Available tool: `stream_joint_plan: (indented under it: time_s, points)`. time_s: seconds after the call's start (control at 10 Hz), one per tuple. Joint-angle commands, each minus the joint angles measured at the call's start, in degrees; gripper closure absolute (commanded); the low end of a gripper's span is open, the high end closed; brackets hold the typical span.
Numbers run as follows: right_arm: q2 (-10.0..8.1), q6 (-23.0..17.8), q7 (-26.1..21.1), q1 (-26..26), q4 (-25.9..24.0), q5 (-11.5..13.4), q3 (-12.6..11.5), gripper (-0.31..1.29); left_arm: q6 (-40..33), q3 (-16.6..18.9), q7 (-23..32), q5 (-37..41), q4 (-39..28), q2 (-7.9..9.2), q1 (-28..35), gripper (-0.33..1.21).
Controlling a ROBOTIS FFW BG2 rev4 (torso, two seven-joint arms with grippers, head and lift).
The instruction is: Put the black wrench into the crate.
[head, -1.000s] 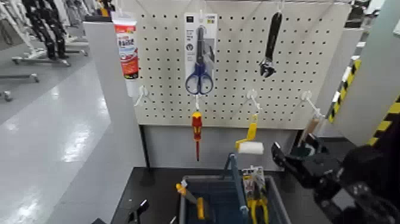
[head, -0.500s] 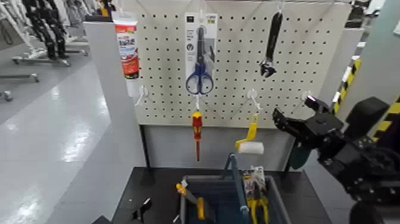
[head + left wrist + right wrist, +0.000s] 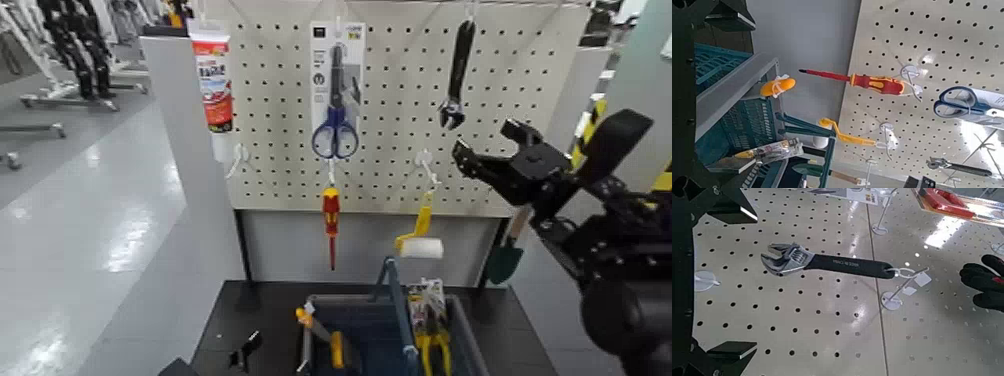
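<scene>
At the white perforated pegboard [image 3: 390,95], black adjustable wrench with silvery jaw head [image 3: 456,75] hangs from a hook. Right black pincer [image 3: 482,148] wide open nearby, nothing held. Left black pincer [image 3: 243,352] low beside blue-grey slatted plastic crate [image 3: 375,325]; wide open, nothing held.

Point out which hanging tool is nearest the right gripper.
The black-handled adjustable wrench with the silvery jaw head, hanging high on the pegboard's right; the yellow-handled white roller hangs lower, farther from the gripper.
</scene>
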Motion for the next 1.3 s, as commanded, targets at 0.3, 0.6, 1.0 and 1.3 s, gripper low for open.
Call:
stream_joint_plan:
  time_s: [0.3,0.6,1.0,1.3]
  points:
    - [0.27,0.33,6.41,-9.49,8.18,-3.87,1.41,0.17,0.0,-0.62,-0.52,0.36,0.36,0.25,-0.73,0.11]
    - [0.18,1.12,10.54,-13.97,12.14,-5.19,2.64,0.17,0.0,-0.71,-0.69,0.36,0.45,0.34,-0.99,0.11]
    - [0.45,1.38,13.88,-16.61,14.6,-7.3,4.22,0.29,0.0,-0.71,-1.04,0.36,0.71,0.43,-1.34,0.11]
    - [0.1,9.47,12.21,-16.87,9.77,-8.62,3.34,0.6,0.0,-0.71,-1.13,0.36,0.71,0.43,-1.34,0.11]
